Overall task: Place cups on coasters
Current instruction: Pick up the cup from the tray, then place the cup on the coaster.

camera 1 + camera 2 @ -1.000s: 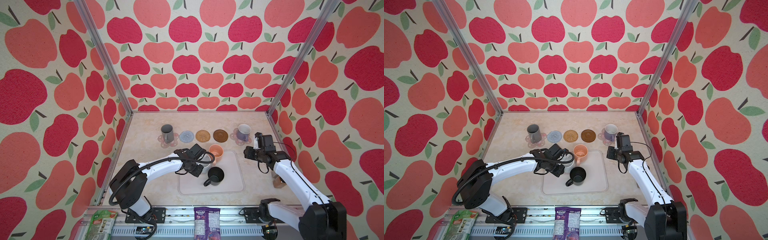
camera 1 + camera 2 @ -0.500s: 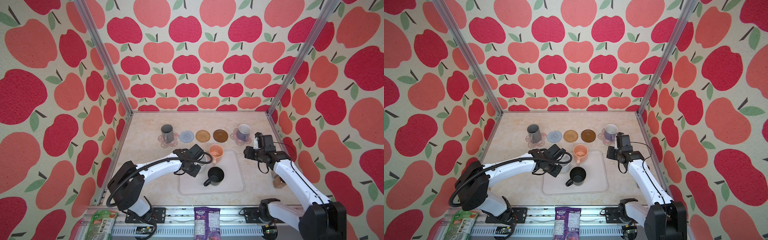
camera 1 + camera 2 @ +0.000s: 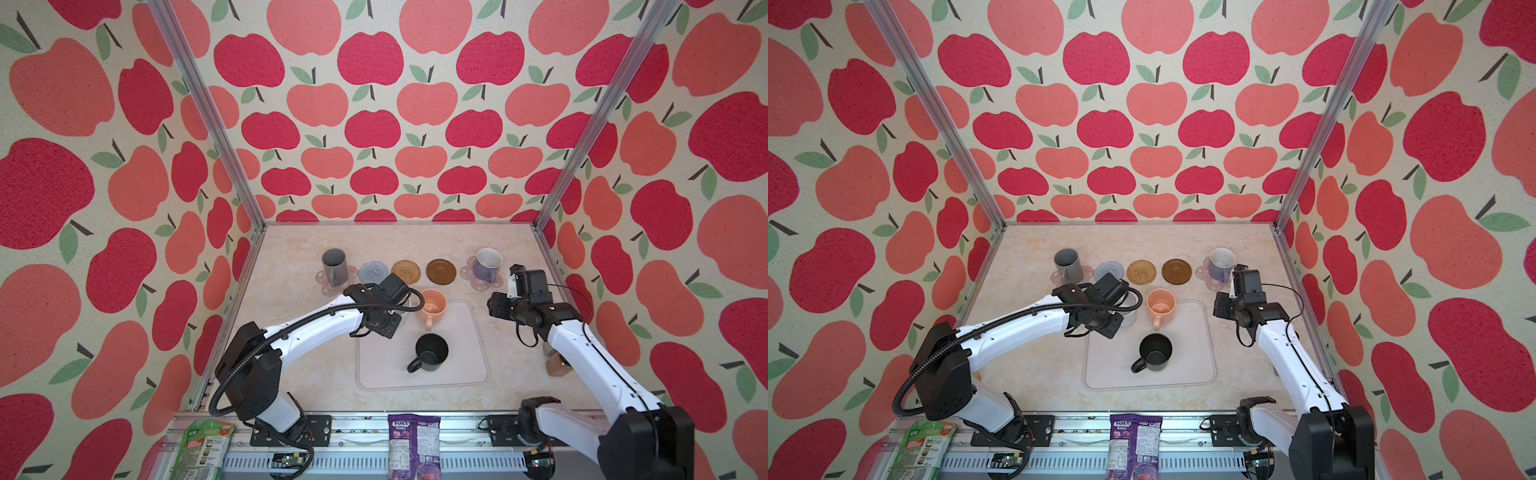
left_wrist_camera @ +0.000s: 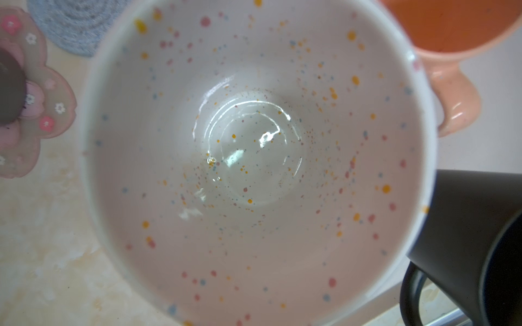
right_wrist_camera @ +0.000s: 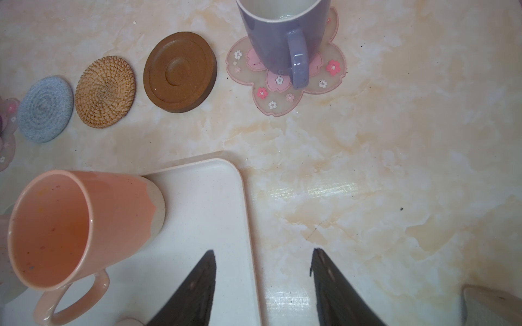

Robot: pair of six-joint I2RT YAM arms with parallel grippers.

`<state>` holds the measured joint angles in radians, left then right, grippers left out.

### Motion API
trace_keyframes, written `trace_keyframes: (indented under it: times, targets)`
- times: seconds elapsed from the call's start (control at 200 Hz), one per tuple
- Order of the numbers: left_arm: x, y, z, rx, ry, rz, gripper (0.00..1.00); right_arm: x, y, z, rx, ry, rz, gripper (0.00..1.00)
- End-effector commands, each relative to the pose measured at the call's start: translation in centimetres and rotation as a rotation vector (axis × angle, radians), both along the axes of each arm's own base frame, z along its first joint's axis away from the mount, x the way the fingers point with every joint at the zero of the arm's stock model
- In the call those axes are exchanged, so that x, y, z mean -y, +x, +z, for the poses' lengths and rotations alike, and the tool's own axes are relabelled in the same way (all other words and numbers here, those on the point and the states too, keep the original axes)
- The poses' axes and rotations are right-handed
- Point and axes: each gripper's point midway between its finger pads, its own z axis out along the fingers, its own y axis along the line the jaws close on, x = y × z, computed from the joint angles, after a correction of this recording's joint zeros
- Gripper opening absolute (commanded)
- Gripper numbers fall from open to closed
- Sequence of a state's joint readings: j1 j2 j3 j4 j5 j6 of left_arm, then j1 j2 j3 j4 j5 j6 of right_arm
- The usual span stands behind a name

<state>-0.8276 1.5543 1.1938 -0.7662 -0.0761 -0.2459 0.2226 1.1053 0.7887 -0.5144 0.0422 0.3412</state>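
My left gripper (image 3: 401, 308) is shut on the white speckled cup (image 4: 254, 169) at the tray's back left corner; its fingers are hidden. A peach cup (image 3: 432, 305) and a black cup (image 3: 431, 352) stand on the tray. In the back row, the grey cup (image 3: 333, 266) stands on a pink flower coaster (image 3: 352, 274). Then come bare grey-blue (image 3: 372, 272), rattan (image 3: 406, 270) and dark brown (image 3: 441, 271) coasters. The lavender cup (image 3: 487, 264) stands on the other pink flower coaster (image 5: 285, 98). My right gripper (image 5: 262, 254) hangs open and holds nothing over the tray's right edge.
The pale rounded tray (image 3: 465, 365) lies mid-table. A small brown object (image 3: 555, 363) sits by the right wall under my right arm. A green packet (image 3: 203, 449) and a purple packet (image 3: 413, 444) lie on the front rail. Apple-print walls close in three sides.
My left gripper has shifted slightly left and back with the white cup in it. The right arm has not moved.
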Motion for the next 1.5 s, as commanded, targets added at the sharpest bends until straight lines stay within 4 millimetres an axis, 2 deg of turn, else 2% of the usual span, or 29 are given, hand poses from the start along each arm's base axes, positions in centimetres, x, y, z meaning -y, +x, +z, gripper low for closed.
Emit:
trace_keyframes:
  times: [0.0, 0.28, 0.7, 1.076, 1.191, 1.496]
  targets:
    - [-0.5, 2.6, 2.4, 0.086, -0.013, 0.084, 0.0, -0.7, 0.7, 1.3, 0.039, 0.002, 0.04, 0.57]
    - [0.1, 4.8, 3.3, 0.141, -0.021, 0.095, 0.0, -0.7, 1.2, 2.0, 0.055, -0.016, 0.056, 0.57]
    - [-2.7, 10.3, 4.4, 0.192, -0.01, 0.269, 0.0, -0.7, 1.3, 0.7, 0.024, -0.019, 0.05, 0.57]
    - [-4.9, 14.5, 3.5, 0.138, -0.007, 0.393, 0.0, -0.7, 1.1, 0.5, 0.015, -0.026, 0.056, 0.57]
    - [-5.0, 15.8, 3.6, 0.139, -0.037, 0.417, 0.0, -0.7, 1.0, 0.6, 0.017, -0.025, 0.057, 0.57]
    - [-4.8, 18.6, 1.9, 0.111, -0.056, 0.424, 0.0, -0.8, 1.1, 0.7, 0.014, -0.021, 0.059, 0.57]
